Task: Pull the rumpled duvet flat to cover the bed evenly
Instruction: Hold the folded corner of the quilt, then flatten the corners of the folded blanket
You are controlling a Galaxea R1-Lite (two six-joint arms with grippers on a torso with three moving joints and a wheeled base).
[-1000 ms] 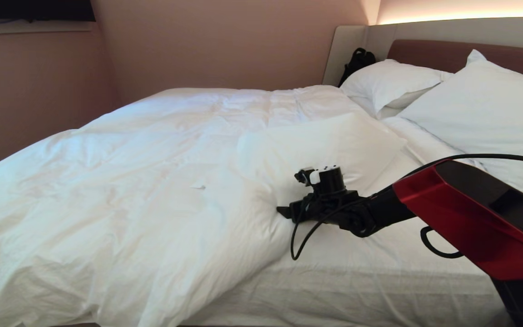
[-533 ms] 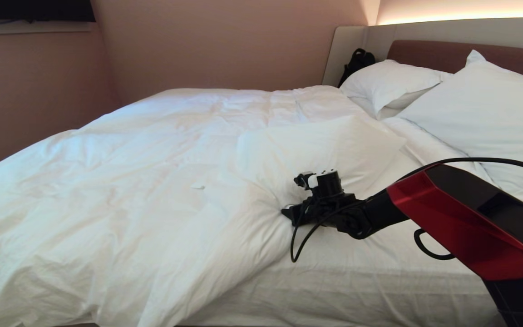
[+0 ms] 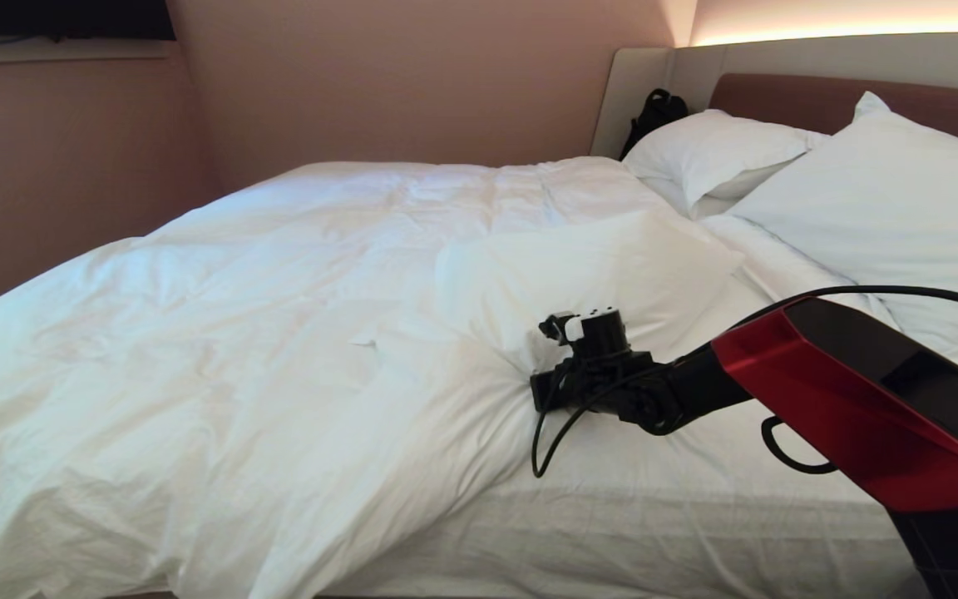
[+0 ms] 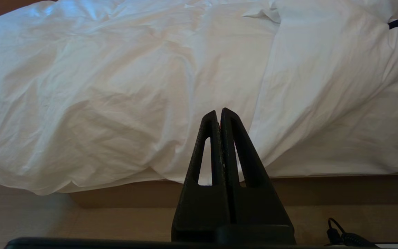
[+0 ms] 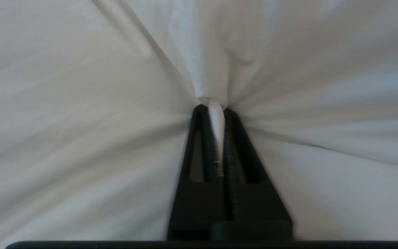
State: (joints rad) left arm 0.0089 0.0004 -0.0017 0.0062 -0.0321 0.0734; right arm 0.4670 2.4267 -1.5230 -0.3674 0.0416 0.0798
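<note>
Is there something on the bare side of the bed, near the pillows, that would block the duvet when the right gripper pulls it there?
Nothing visible does. The right gripper is shut on the duvet; only bare sheet lies ahead, with the pillows at the headboard end.

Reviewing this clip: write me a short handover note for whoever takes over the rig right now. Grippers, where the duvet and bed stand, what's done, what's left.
Right gripper: shut on a pinch of the duvet at its edge, near mid-bed.
Left gripper: shut, empty, parked off the side of the bed, pointing at the duvet's overhang.
Duvet: bunched toward the robot's left, with a corner folded back; the sheet on the right side is bare up to the pillows.
Done: grip taken.
Left: pull the held edge toward the bare side, probably unfold the flap, then even out the cover.
</note>
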